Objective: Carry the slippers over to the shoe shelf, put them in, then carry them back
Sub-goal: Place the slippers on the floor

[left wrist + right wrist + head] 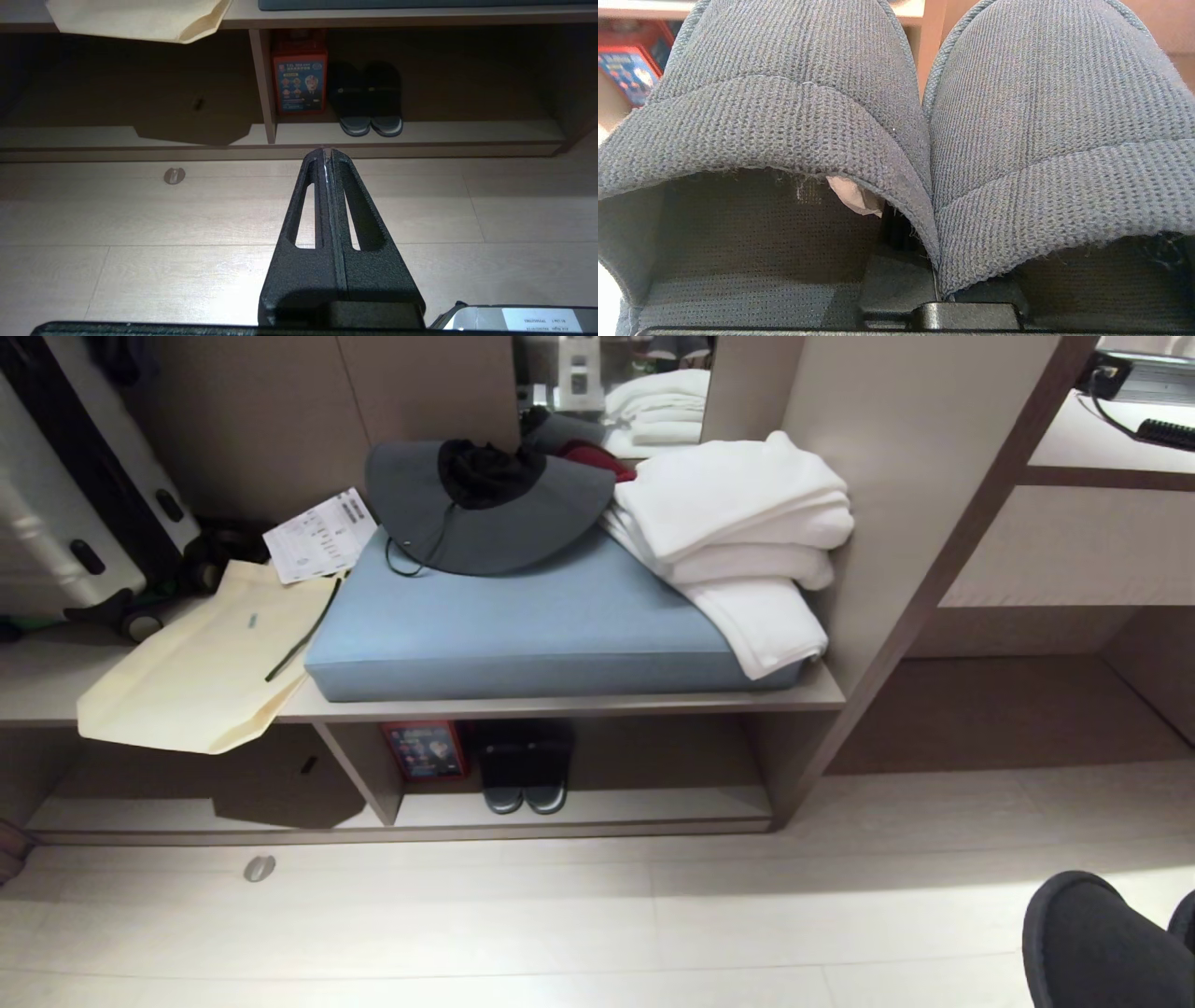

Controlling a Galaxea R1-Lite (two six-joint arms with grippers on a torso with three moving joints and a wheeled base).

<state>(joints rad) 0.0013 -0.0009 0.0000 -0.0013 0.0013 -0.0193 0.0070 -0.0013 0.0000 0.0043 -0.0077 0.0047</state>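
The slippers [794,107], a dark grey knitted pair with a small pale tag inside one, fill the right wrist view side by side. My right gripper [931,275] is shut on their adjoining inner walls, and its fingertips are hidden inside the fabric. In the head view their toes [1092,943] show low at the right, above the floor. The shoe shelf [653,807] is the low open compartment under the bench, straight ahead. My left gripper [327,153] is shut and empty, hanging over the floor and pointing at the shoe shelf [467,133].
A black pair with white-edged soles [525,775] and a red box [425,749] stand in the shelf's left part. On the bench lie a blue cushion [541,625], a grey hat [485,504], white towels [738,532] and a cream bag [205,663]. A suitcase [75,504] stands far left.
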